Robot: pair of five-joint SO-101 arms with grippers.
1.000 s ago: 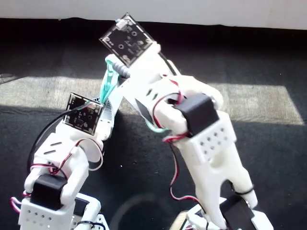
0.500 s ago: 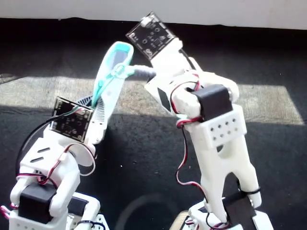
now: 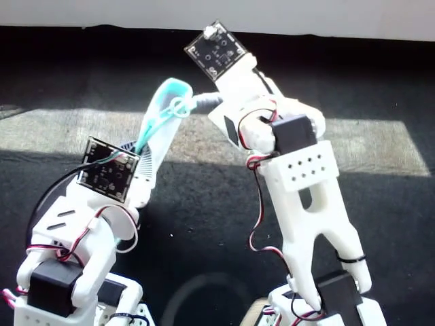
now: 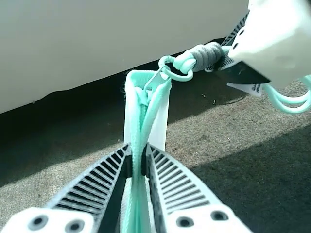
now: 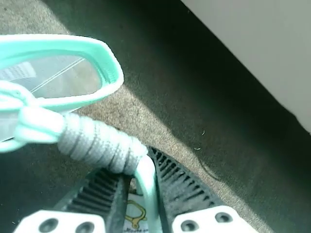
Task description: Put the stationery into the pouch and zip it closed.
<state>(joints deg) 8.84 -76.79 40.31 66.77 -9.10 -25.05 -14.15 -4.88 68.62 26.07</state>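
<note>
A mint and white pouch [image 3: 158,129] hangs in the air between both arms, edge-on. My left gripper [image 3: 139,170] is shut on its lower end; in the left wrist view the pouch [image 4: 146,104] rises from between the ribbed fingers [image 4: 170,179], zipper seam facing the camera. My right gripper [image 3: 204,103] is shut on the grey-wrapped pull cord [image 5: 92,141], which joins a mint ring [image 3: 178,106] at the pouch's upper end. The right wrist view has the pouch's top edge [image 5: 58,73] just beyond the gripper [image 5: 138,170]. No stationery is visible.
Below lies dark carpet [image 3: 380,224], with a sunlit band [image 3: 360,146] crossing it. A white wall [image 3: 306,13] runs along the far side. A small printed tag [image 4: 245,88] hangs by the right gripper [image 4: 252,48].
The right arm has swung to the right and drawn the pull cord along, so the pouch's upper end now shows. The left arm has dropped back and to the left.
</note>
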